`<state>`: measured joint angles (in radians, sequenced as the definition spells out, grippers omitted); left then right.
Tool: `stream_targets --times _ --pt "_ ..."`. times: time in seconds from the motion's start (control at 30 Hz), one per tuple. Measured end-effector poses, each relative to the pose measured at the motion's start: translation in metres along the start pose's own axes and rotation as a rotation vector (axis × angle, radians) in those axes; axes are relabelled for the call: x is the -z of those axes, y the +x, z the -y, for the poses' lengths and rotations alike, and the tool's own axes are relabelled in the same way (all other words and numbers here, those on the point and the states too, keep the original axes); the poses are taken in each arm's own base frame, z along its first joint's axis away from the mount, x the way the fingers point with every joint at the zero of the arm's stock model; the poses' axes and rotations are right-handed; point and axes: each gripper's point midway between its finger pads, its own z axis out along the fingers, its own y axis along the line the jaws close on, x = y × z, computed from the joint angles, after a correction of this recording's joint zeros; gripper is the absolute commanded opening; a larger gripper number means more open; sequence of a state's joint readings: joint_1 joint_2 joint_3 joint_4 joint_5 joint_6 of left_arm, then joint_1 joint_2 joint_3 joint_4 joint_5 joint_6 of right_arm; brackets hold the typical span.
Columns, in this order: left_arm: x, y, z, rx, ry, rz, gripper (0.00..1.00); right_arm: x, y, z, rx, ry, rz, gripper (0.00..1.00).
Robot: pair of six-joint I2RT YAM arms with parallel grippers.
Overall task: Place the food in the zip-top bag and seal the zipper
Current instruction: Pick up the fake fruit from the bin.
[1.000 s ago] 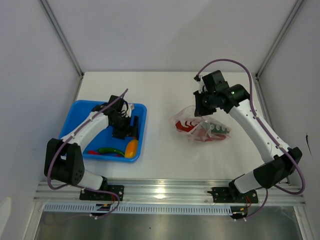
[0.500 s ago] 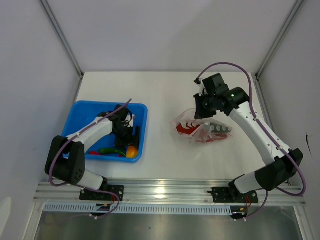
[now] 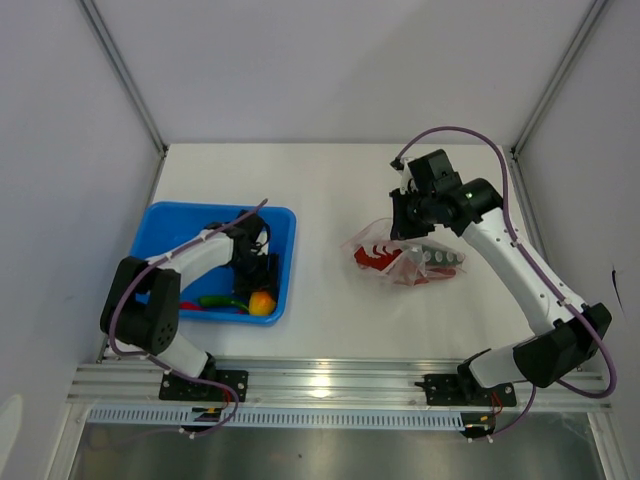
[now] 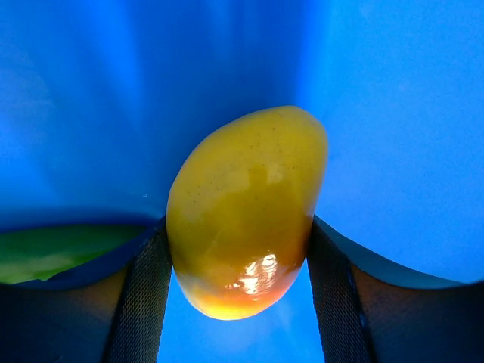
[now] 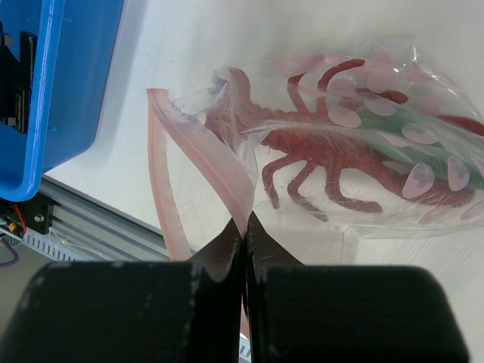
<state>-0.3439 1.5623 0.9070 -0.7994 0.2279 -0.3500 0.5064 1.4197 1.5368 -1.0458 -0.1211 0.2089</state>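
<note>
Left gripper clasped the yellow fruit near the blue tray's front corner; my right gripper pinched the bag's pink zipper.

**Zip-top bag**: clear, crinkled, printed with pale dots. Lies at 3 o'clock from the centre of the overhead view, mouth open.

**Zipper**: pale pink strip, its two halves parted, unsealed.

**Food, inside bag:** a red lobster and a dark green piece.

**Food, outside bag, at 8 o'clock:**
- yellow-orange fruit, oval and glossy
- green pepper, lying at the fruit's 9 o'clock
- red chili, just beside the green pepper
</note>
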Motion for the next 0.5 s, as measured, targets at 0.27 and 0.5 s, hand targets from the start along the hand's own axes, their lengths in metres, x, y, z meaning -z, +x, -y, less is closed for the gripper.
stream_targets --times 0.27,0.5 --pt "0.041 -0.03 -0.003 0.0 -0.087 0.147 0.08 0.0 -0.003 -0.001 0.002 -0.004 0.015 0.0" --pt "0.138 -0.085 0.038 -0.035 -0.004 0.404 0.03 -0.001 -0.009 -0.003 0.005 -0.012 0.039 0.0"
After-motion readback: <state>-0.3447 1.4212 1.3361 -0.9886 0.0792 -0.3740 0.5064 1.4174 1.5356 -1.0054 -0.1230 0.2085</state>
